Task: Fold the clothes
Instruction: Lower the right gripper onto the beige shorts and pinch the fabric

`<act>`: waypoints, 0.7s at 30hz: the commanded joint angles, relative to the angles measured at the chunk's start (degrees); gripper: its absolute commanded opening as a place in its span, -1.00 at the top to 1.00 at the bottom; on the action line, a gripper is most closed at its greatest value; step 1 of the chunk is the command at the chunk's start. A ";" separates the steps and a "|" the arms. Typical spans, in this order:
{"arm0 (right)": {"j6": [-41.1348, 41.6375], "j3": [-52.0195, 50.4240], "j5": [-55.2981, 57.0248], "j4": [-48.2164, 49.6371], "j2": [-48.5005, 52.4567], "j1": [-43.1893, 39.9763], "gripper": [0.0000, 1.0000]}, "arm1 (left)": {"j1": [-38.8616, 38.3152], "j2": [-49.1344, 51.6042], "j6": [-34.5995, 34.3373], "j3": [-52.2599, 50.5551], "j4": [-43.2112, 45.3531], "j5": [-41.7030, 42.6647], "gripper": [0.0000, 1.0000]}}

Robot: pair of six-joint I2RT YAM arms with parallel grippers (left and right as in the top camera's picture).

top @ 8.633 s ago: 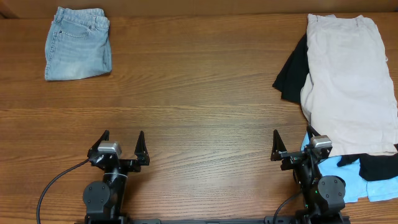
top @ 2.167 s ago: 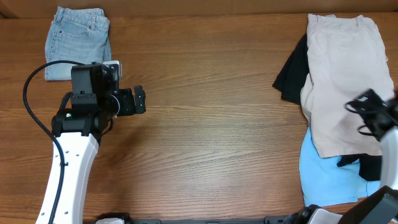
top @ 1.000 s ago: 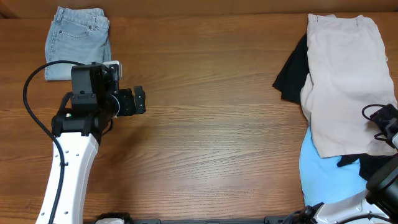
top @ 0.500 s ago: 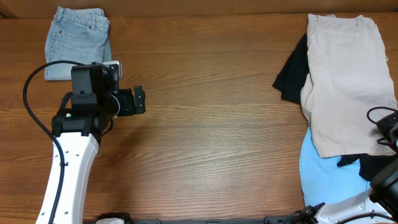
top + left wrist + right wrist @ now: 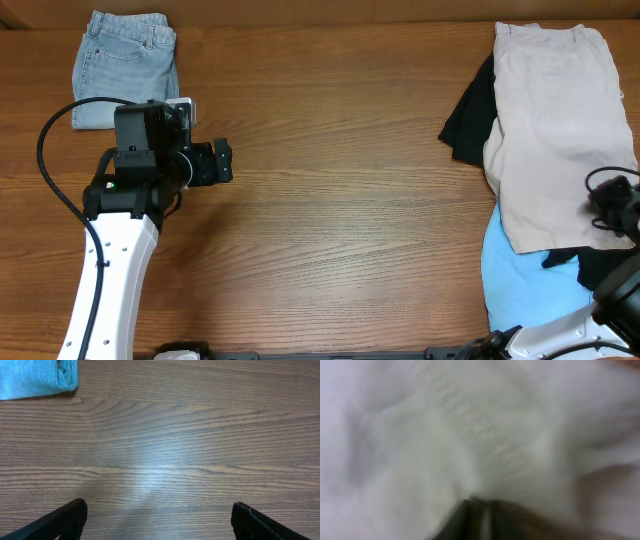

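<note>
Taking the overhead view as a clock face, the pile sits at three o'clock on the table. The big beige shorts lie flat on top. A black garment pokes out from under their nine o'clock edge, and a light-blue cloth shows beneath their six o'clock hem.

The right gripper is down at the shorts' five o'clock corner, close over the fabric. That looks like the spot to pinch a hem and drag the top piece clear of the heap. The right wrist view is nothing but blurred pale cloth with a dark shape at the bottom. I cannot tell whether those fingers are spread or pinched, or whether they have any cloth at all.

Over at nine o'clock, the left gripper hovers above bare wood with its fingers spread wide and nothing between them. The left wrist view confirms that. It shows both fingertips far apart, and just a corner of the denim shorts up at eleven o'clock. Those shorts lie neatly squared at ten o'clock on the table, well apart from the pile, and they look done.

My read is that the left arm is parked over the left side, ready to receive the beige shorts. The fold itself has not begun. The risk is that the black garment gets snagged and dragged along.
</note>
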 commanded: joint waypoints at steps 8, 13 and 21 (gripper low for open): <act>-3.45 6.99 -0.28 -7.98 0.33 20.17 -0.14 | 0.48 -0.59 0.37 1.33 0.28 0.90 -0.91; -3.43 6.91 8.31 -9.35 0.35 28.55 -0.22 | 0.48 -0.59 0.20 1.33 0.28 0.87 -0.93; -3.32 6.49 18.12 -10.91 0.35 36.04 -0.26 | 0.48 -0.59 0.20 1.33 0.26 0.87 -0.93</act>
